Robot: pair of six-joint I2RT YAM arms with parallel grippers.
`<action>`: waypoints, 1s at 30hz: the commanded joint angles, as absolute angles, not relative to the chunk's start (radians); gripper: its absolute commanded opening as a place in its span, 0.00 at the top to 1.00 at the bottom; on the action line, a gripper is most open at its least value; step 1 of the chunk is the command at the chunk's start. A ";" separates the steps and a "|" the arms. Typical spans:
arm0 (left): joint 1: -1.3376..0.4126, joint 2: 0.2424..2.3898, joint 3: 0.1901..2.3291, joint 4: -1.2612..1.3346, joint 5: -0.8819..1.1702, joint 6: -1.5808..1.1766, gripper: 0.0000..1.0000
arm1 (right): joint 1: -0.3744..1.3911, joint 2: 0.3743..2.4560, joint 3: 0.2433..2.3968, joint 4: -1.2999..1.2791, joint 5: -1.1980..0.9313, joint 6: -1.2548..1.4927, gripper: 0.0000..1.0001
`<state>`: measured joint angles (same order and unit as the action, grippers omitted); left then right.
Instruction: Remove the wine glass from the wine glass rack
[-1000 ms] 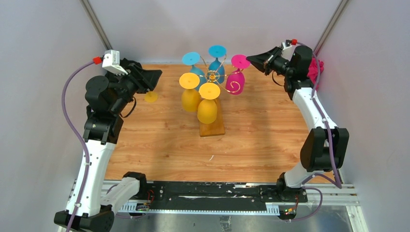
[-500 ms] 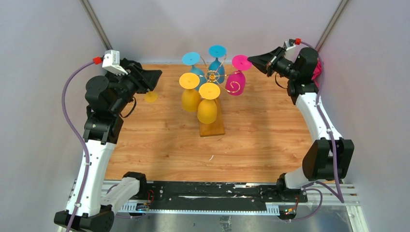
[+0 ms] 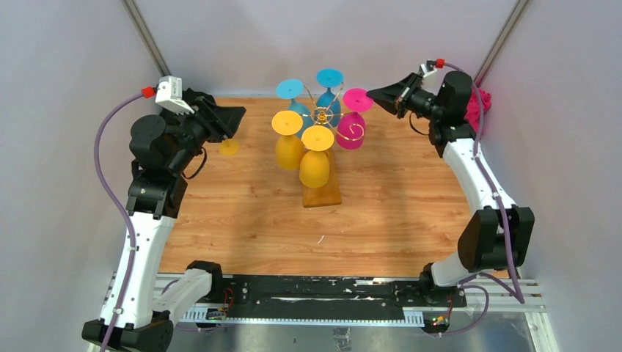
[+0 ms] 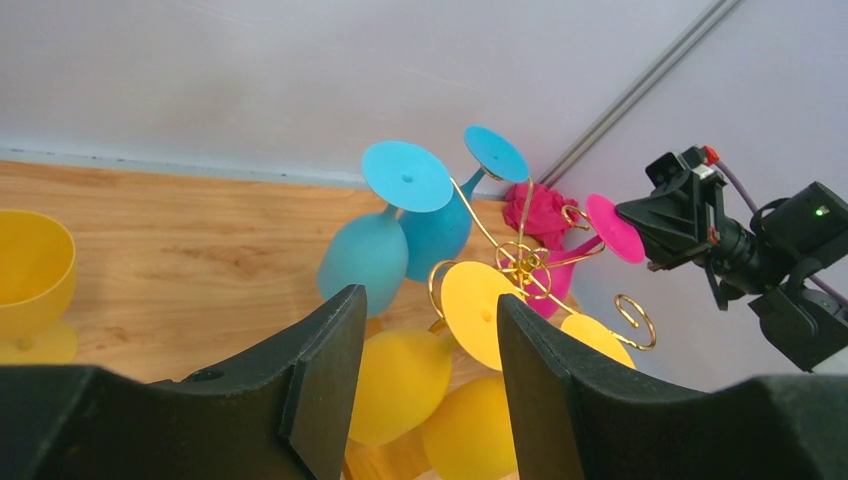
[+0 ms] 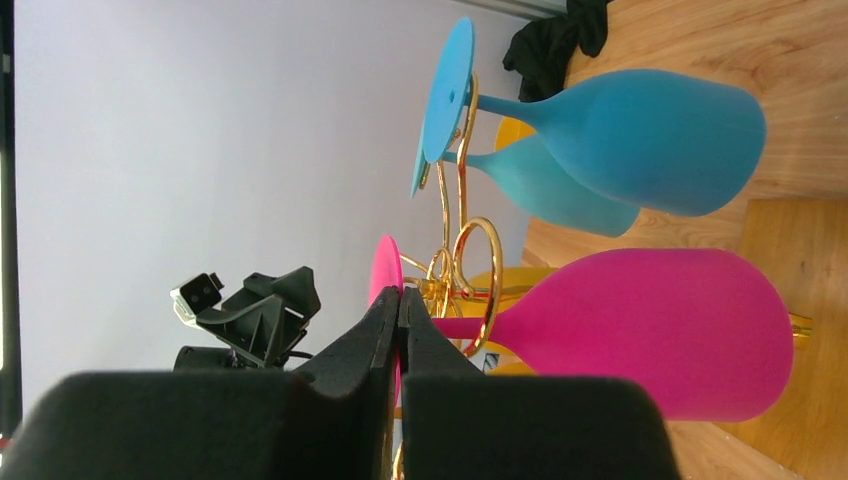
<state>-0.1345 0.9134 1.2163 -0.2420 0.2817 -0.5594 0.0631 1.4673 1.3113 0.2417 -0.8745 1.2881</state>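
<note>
Shifted inward, the right claw (image 3: 372, 93) is pinched on the foot of the magenta wine glass (image 3: 350, 132), hanging on the wine glass rack (image 3: 321, 116) beside blue glasses (image 3: 329, 77) and yellow glasses (image 3: 314, 169). Left claw (image 3: 236, 121) gapes wide, well apart.

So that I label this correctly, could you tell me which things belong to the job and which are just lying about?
Job: gold wire rack on a wooden base; magenta wine glass hanging upside down from it; right gripper, jaws at its foot; blue glasses and yellow glasses hung alongside.
Lying about: yellow glass upright on the table; crumpled magenta bundle, far right corner.
</note>
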 commanded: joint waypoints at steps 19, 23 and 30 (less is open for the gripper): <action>-0.140 0.903 1.235 -0.316 0.243 -0.489 0.44 | 0.075 1.684 1.562 0.264 -0.843 1.277 1.00; -0.140 0.905 1.233 -0.312 0.243 -0.489 0.43 | 0.010 1.675 1.562 0.304 -0.851 1.320 1.00; -0.140 0.914 1.196 -0.262 0.255 -0.522 0.43 | -0.130 1.586 1.488 0.337 -0.887 1.349 1.00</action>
